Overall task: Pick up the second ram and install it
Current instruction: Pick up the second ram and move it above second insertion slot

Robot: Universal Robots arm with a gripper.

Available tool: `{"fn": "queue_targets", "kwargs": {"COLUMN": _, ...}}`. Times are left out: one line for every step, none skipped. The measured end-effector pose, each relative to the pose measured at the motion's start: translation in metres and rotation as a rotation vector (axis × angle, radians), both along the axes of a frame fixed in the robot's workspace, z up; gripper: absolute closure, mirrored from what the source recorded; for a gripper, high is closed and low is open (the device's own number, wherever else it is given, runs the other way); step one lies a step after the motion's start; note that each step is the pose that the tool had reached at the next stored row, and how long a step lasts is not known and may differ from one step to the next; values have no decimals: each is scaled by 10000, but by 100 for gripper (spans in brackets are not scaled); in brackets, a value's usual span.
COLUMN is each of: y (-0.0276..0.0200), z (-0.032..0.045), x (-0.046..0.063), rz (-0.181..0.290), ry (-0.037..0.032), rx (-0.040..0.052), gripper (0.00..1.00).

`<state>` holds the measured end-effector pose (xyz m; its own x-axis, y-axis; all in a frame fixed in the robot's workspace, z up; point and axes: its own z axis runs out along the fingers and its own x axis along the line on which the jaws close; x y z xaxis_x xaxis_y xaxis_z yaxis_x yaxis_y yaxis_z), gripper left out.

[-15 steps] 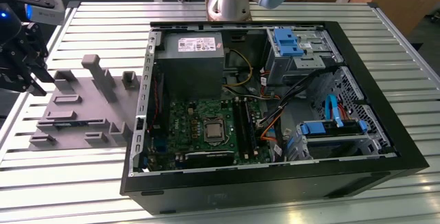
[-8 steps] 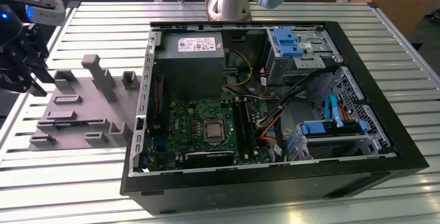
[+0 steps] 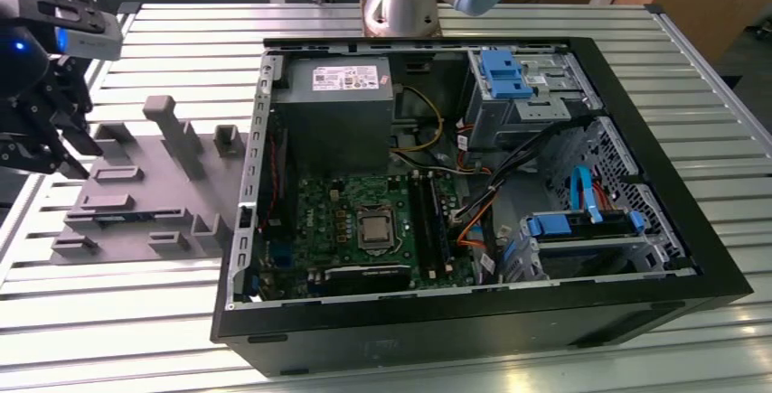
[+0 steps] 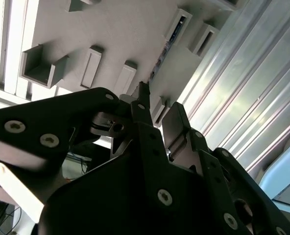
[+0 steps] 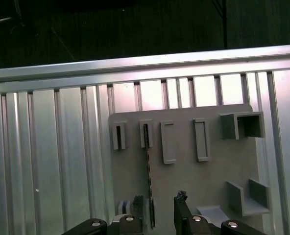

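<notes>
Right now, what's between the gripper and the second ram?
Nothing: in the first wrist view the open gripper hangs over the second ram, standing edge-on in the grey fixture.

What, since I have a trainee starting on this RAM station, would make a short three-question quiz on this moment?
1. True or false: the second ram is already seated inside the computer case.
2. Pick one. The gripper is: A) shut on the second ram; B) open, above the grey fixture plate; C) down inside the computer case.
3. Fill in: in the exterior view, the grey fixture plate lies on the exterior view's ____ of the computer case.

Key: 1 false, it stands on edge in the grey fixture plate; 2 B; 3 left.
</notes>
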<state>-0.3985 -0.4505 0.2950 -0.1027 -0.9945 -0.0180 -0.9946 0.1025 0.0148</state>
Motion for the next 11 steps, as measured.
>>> {"fn": "queue_targets", "kwargs": {"y": -4, "z": -18, "x": 0, "rz": 0, "ry": 1, "rx": 1, "gripper": 62}}
{"fn": "queue_targets", "kwargs": {"y": -9, "z": -35, "x": 0, "rz": 0, "ry": 1, "rx": 1, "gripper": 62}}
{"fn": "queue_targets", "kwargs": {"y": -15, "z": -55, "x": 0, "rz": 0, "ry": 1, "rx": 2, "gripper": 62}}
{"fn": "queue_targets", "kwargs": {"y": -20, "z": -73, "x": 0, "rz": 0, "ry": 1, "rx": 2, "gripper": 62}}
{"fn": "queue_targets", "kwargs": {"y": -25, "z": -91, "x": 0, "rz": -1, "ry": 1, "rx": 2, "gripper": 62}}
{"fn": "queue_targets", "kwargs": {"y": -29, "z": -109, "x": 0, "rz": 0, "ry": 1, "rx": 2, "gripper": 62}}
{"fn": "queue_targets", "kwargs": {"y": -33, "z": -127, "x": -1, "rz": -1, "ry": 1, "rx": 2, "gripper": 62}}
{"fn": "queue_targets", "kwargs": {"y": -37, "z": -145, "x": 0, "rz": -1, "ry": 1, "rx": 3, "gripper": 62}}
{"fn": "queue_targets", "kwargs": {"y": -40, "z": -165, "x": 0, "rz": -1, "ry": 0, "rx": 4, "gripper": 62}}
{"fn": "queue_targets", "kwargs": {"y": -45, "z": -182, "x": 0, "rz": 0, "ry": 1, "rx": 4, "gripper": 62}}
{"fn": "queue_targets", "kwargs": {"y": -50, "z": -201, "x": 0, "rz": 0, "ry": 1, "rx": 6, "gripper": 62}}
